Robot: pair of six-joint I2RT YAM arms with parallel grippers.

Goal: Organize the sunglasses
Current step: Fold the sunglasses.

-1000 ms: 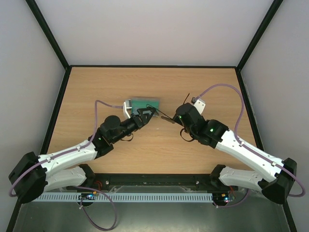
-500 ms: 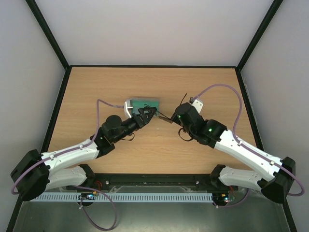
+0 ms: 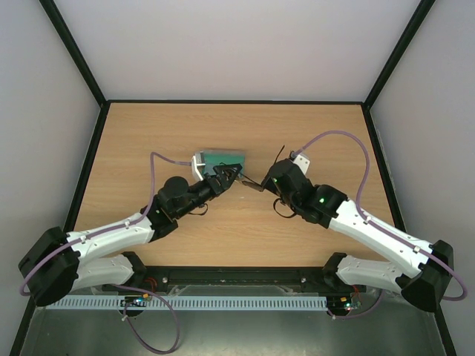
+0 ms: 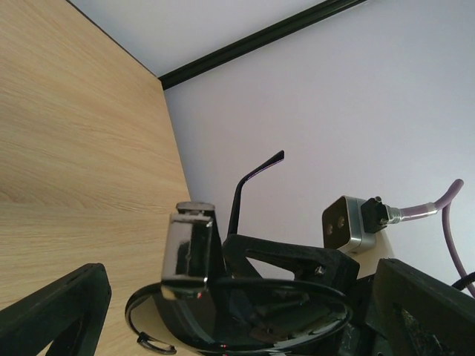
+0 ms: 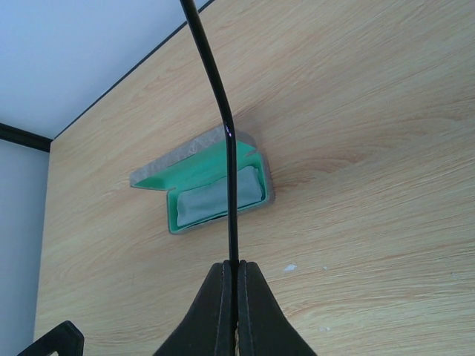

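Observation:
My right gripper (image 5: 237, 268) is shut on one slim temple arm of the sunglasses (image 5: 231, 185), which runs straight up from the fingertips. In the top view the sunglasses (image 3: 251, 183) hang above the table's middle between the right gripper (image 3: 261, 182) and the left gripper (image 3: 228, 175). The left wrist view shows a dark lens of the sunglasses (image 4: 245, 319) close up, with the other temple arm pointing upward. The left gripper (image 4: 241, 285) is open, its fingers (image 4: 56, 311) wide on either side of the lens and not touching it.
A grey case (image 5: 263, 174) with green lining lies open on the table, just behind the left gripper (image 3: 215, 157). A light cloth (image 5: 219, 199) lies inside it. Black frame posts border the table (image 3: 148, 133), and purple cables loop over both arms.
The right gripper has carried the sunglasses a little to the left, nearer the left gripper. The left arm has edged slightly forward. Neither gripper's jaws have changed.

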